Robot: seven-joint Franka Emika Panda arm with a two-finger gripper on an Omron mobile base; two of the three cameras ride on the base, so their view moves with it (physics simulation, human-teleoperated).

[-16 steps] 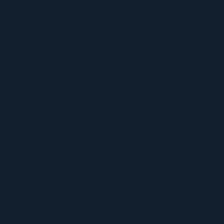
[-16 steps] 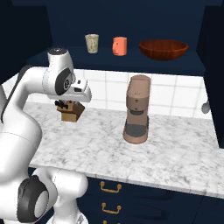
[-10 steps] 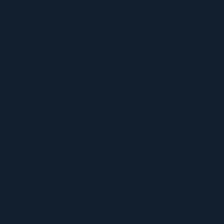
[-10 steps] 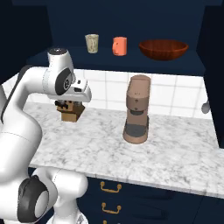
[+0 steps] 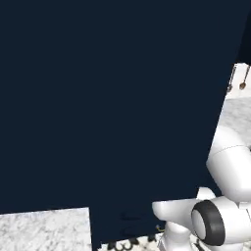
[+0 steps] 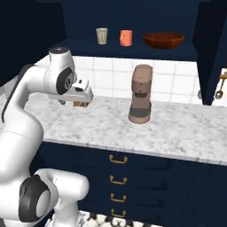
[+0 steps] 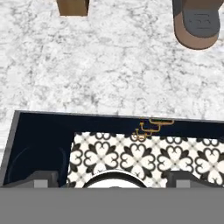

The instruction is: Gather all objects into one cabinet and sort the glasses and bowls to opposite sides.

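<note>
While the claw (image 6: 79, 103) hangs high in front of the left part of the marble desk (image 6: 177, 137), its fingers spread wide with nothing between them, the orange-red tumbler (image 6: 126, 38) and the orange-brown bowl (image 6: 163, 40) stand well above it and to its right, on the shelf of an open dark-blue cabinet (image 6: 133, 48). On that shelf the tumbler is in the middle, with the bowl just to its right and a cream cup (image 6: 102, 36) to its left, all three apart from one another. On the desk, right of the claw and below the tumbler and bowl, a brown coffee machine (image 6: 140, 94) stands upright; a small brown wooden block (image 7: 73, 7) sits on the desk beyond the claw. White tiles cover the wall behind the desk, and navy drawers with brass handles (image 6: 116, 158) run below it. In the left base view a dark-blue panel (image 5: 108, 108) covers most of the picture. Patterned black-and-white floor tiles (image 7: 144, 157) lie before the drawers.
</note>
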